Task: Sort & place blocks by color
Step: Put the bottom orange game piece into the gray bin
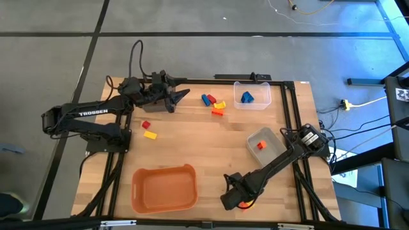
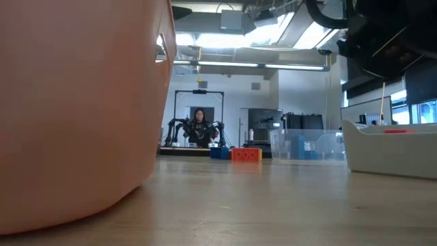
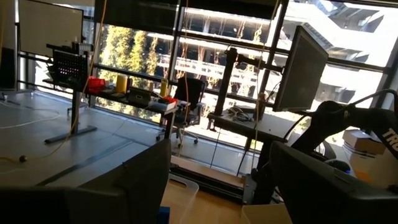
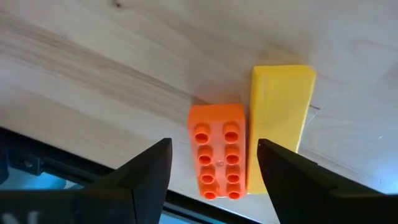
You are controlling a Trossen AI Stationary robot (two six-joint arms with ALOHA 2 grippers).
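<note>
Near the table's front edge an orange block (image 4: 216, 158) lies studs up, with a yellow block (image 4: 278, 134) touching its side. My right gripper (image 4: 214, 171) hangs open just above them, pointing down, one finger on either side of the orange block (image 1: 245, 204), touching nothing. My left gripper (image 1: 182, 96) is open and raised at the far left, pointing level. Red (image 1: 146, 125) and yellow (image 1: 150, 135) blocks lie at the left. A blue, red, yellow and orange cluster (image 1: 214, 104) lies at the far middle.
An orange bin (image 1: 163, 188) stands at the near left. A clear bin (image 1: 252, 94) at the far right holds a blue block (image 1: 246, 97). A grey bin (image 1: 265, 144) at the right holds a red block (image 1: 261, 145). The table's front edge runs close by the right gripper.
</note>
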